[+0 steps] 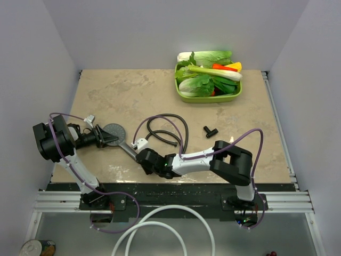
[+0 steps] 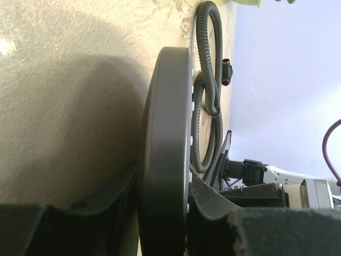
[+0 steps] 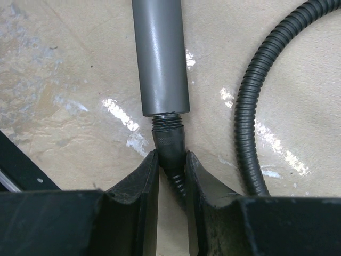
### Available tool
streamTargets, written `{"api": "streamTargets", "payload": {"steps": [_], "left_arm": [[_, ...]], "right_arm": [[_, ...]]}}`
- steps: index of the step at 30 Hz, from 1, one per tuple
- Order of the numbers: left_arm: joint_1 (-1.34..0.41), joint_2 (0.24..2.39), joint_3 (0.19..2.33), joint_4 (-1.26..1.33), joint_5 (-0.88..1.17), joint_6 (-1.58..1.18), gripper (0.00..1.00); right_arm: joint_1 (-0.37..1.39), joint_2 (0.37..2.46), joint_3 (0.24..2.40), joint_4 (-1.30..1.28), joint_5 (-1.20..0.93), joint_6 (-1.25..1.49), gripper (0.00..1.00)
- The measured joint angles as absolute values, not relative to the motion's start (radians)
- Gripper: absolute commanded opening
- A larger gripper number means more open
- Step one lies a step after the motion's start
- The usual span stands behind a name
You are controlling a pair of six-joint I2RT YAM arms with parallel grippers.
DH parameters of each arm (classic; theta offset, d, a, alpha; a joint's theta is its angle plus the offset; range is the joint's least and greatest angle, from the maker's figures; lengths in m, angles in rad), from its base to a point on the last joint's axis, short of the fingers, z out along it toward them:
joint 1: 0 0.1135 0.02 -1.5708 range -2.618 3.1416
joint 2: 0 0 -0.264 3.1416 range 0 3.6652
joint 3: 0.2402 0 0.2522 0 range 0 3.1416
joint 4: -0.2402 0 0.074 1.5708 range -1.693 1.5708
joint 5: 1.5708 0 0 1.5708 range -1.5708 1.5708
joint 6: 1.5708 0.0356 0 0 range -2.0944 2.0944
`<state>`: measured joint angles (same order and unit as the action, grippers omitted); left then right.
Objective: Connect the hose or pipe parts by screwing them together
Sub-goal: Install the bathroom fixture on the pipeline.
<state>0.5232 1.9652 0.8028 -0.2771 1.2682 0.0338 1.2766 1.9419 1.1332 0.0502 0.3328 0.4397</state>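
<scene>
Meeting end to end near the front edge of the table (image 1: 240, 106), the dark grey hand shower head (image 1: 113, 131) and the thin black flexible hose (image 1: 171, 124) line up between two robot arms. The shower head's round disc is held flat at the left, and its handle slants toward the right arm. The left gripper (image 1: 101, 137) is clamped across the disc's rim, one finger on each face. The right gripper (image 3: 171, 165) pinches the hose's black end connector (image 3: 169, 141), which butts against the handle's open end; a short band of thread shows at the joint. From there the hose curls away in loose loops on the marbled beige tabletop behind the right gripper. A small black T-shaped fitting (image 1: 211, 129) lies loose to the right of the loops, apart from both grippers. At the table's far right corner sits a green tray (image 1: 208, 100) piled with vegetables. Below the arm bases, off the table, a thick white hose (image 1: 160, 221) coils, with a tin can (image 1: 37, 248) at the lower left. Thin purple cables (image 1: 80, 176) trail along both arms.
</scene>
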Motion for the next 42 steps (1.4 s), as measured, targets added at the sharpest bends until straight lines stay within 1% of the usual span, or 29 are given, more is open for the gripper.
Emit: {"api": "streamTargets", "payload": {"steps": [8,15,20,23,24,26,30,32,33,34,35,36,37,42], "left_arm": [[0.524,1.965,0.810,-0.277,1.267,0.034,0.00],[0.523,1.940,0.809,-0.277,1.246,0.033,0.00],[0.522,1.923,0.804,-0.276,1.241,0.033,0.00],[0.522,1.919,0.803,-0.273,1.240,0.029,0.00],[0.522,1.918,0.803,-0.270,1.241,0.027,0.00],[0.522,1.918,0.803,-0.270,1.240,0.026,0.00],[0.522,1.918,0.803,-0.276,1.241,0.030,0.00],[0.514,1.918,0.794,-0.292,1.240,0.039,0.00],[0.510,1.918,0.790,-0.299,1.239,0.043,0.00],[0.508,1.918,0.788,-0.306,1.237,0.047,0.00],[0.504,1.918,0.787,-0.313,1.234,0.049,0.00],[0.503,1.918,0.787,-0.315,1.233,0.051,0.00],[0.503,1.918,0.787,-0.316,1.233,0.053,0.00],[0.504,1.918,0.787,-0.323,1.229,0.056,0.00]], "right_arm": [[1.281,1.943,1.111,0.110,0.364,0.444,0.11],[1.238,1.937,1.100,0.136,0.235,0.459,0.12],[1.187,1.920,1.043,0.217,0.129,0.535,0.12],[1.163,1.915,0.997,0.301,0.076,0.601,0.17],[1.155,1.915,0.980,0.334,0.056,0.623,0.21],[1.143,1.915,0.961,0.374,0.028,0.657,0.26],[1.137,1.916,0.956,0.397,0.018,0.685,0.52],[1.134,1.915,0.957,0.436,0.032,0.690,0.63],[1.131,1.915,0.960,0.447,0.038,0.692,0.73],[1.129,1.915,0.962,0.452,0.041,0.693,0.78],[1.126,1.915,0.963,0.455,0.046,0.693,0.89],[1.125,1.915,0.963,0.456,0.053,0.694,0.96],[1.124,1.915,0.963,0.455,0.061,0.696,0.99],[1.124,1.860,0.967,0.369,0.119,0.636,0.99]]}}
